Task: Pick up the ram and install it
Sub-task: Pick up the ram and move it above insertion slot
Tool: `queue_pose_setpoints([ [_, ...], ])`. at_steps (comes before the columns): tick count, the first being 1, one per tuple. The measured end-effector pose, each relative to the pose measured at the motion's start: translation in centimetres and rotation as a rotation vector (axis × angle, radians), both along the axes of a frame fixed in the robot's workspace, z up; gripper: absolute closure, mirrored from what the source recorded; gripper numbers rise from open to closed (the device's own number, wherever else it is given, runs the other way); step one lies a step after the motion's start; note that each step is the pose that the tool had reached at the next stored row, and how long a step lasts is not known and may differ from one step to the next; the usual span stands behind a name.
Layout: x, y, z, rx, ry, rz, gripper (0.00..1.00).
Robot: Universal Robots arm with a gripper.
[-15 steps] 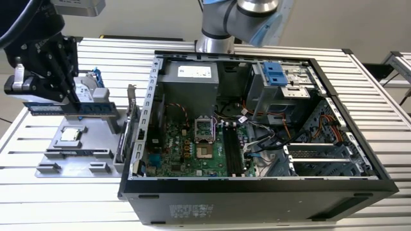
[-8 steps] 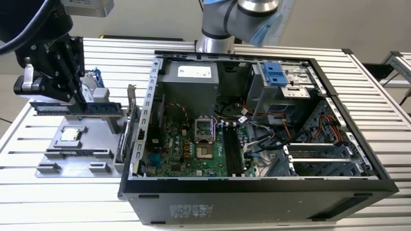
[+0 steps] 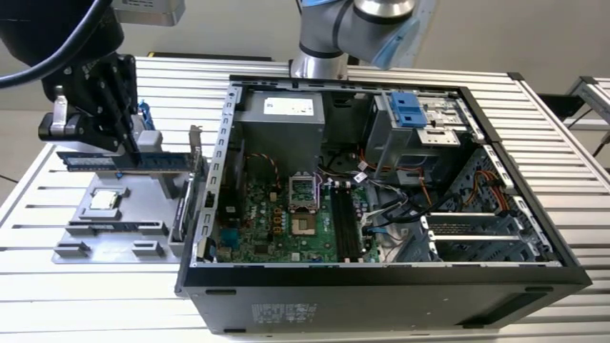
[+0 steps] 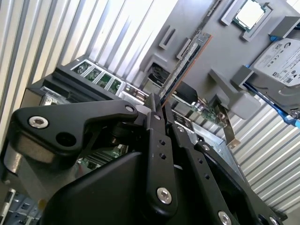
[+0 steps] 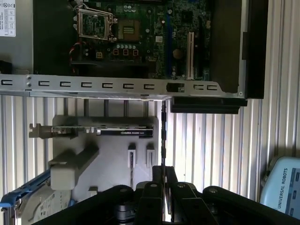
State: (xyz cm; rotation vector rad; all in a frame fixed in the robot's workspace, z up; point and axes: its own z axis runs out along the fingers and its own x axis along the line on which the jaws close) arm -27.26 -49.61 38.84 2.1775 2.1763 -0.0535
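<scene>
Gripper has its fingers pinched tight on the ram, grabbing the bluish stick near the middle. The stick sits over the gray parts tray, with the processor chip lying on that tray. The open PC case stands right beside the tray.

The open computer case is lying on the counter, with the motherboard sitting on its floor and the power supply standing beyond that in the exterior view. The parts tray is sitting just beside the case, toward the exterior view's left, carrying the processor and the hard drive. The pincer is holding the ram over the tray.
</scene>
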Motion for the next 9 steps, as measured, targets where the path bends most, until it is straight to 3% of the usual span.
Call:
queue_pose_setpoints([
  [9, 1.15, 0.00, 0.00, 0.0001, -0.0001, 0.000, 1.00],
])
